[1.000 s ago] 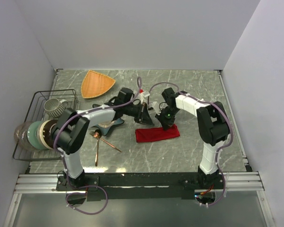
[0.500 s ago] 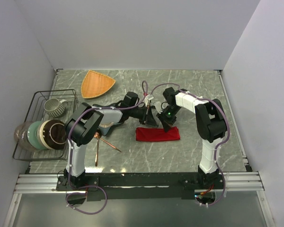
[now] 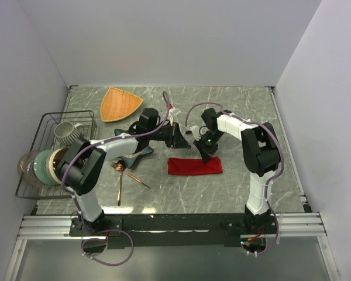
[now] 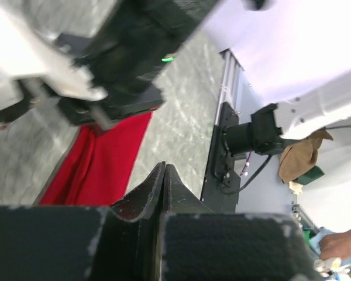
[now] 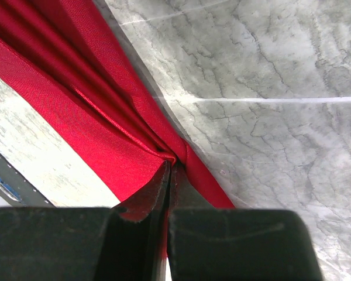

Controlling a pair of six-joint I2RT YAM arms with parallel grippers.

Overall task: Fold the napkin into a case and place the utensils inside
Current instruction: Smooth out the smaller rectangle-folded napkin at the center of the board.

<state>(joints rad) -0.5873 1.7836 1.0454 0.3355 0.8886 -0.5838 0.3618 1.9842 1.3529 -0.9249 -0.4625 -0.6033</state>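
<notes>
Red napkin [image 3: 194, 166] pinched shut in the right gripper [image 3: 203, 156]

A mug [image 3: 65, 132] and bowls [image 3: 44, 165] are kept in the wire rack [image 3: 47, 122], far left of the napkin. The left gripper [image 3: 181, 140] is seen closed and empty just behind the napkin. The utensils [image 3: 124, 174], left of the napkin, are partly hidden under the left arm.

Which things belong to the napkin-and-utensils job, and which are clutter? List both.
Job: red napkin, copper utensils.
Lying about: orange plate, blue star dish, wire rack, mug, stacked bowls.
</notes>
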